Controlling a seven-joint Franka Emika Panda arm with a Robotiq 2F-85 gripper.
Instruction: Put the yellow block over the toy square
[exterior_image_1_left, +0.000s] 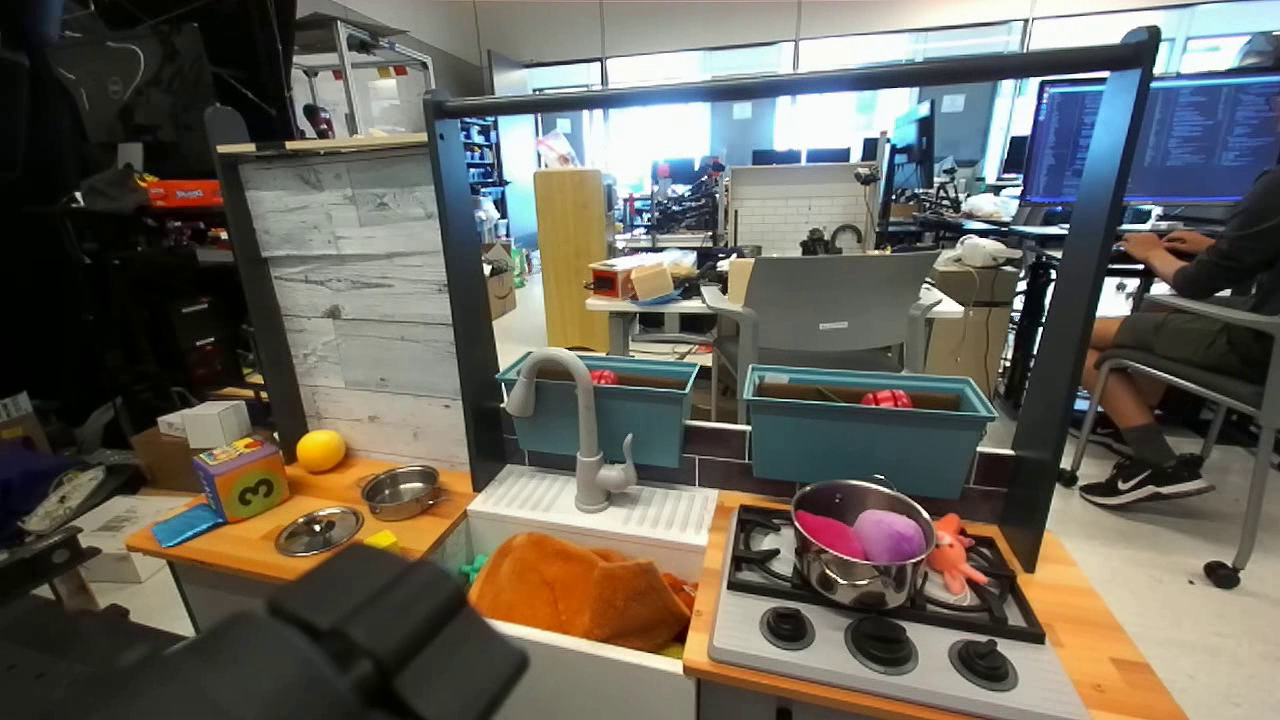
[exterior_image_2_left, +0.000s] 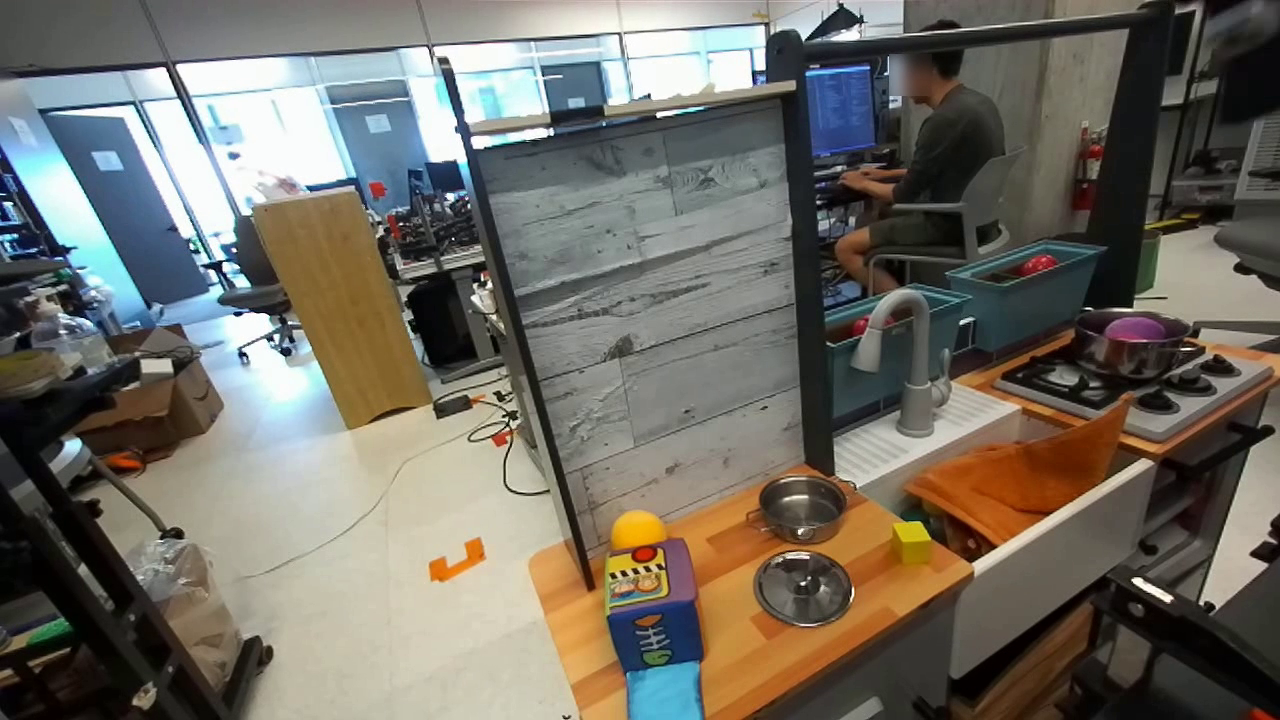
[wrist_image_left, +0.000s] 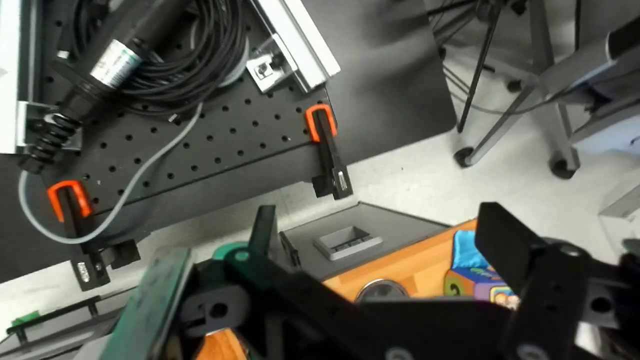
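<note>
The small yellow block (exterior_image_2_left: 911, 543) sits on the wooden counter near the sink edge in an exterior view. In an exterior view its top shows (exterior_image_1_left: 382, 541) behind a dark blurred shape in the foreground. The toy square, a colourful soft cube (exterior_image_1_left: 243, 480) with a number 3, stands at the counter's outer end; it also shows in an exterior view (exterior_image_2_left: 652, 605) and partly in the wrist view (wrist_image_left: 470, 284). My gripper (wrist_image_left: 380, 232) is open, with nothing between its fingers, apart from both. The yellow block is hidden in the wrist view.
A small metal bowl (exterior_image_2_left: 803, 510) and a metal lid (exterior_image_2_left: 803, 588) lie between block and cube. A yellow ball (exterior_image_1_left: 320, 451) is behind the cube. The grey faucet (exterior_image_1_left: 590, 430) rises by the sink with orange cloth (exterior_image_1_left: 580, 590). A pot (exterior_image_1_left: 865, 580) stands on the stove.
</note>
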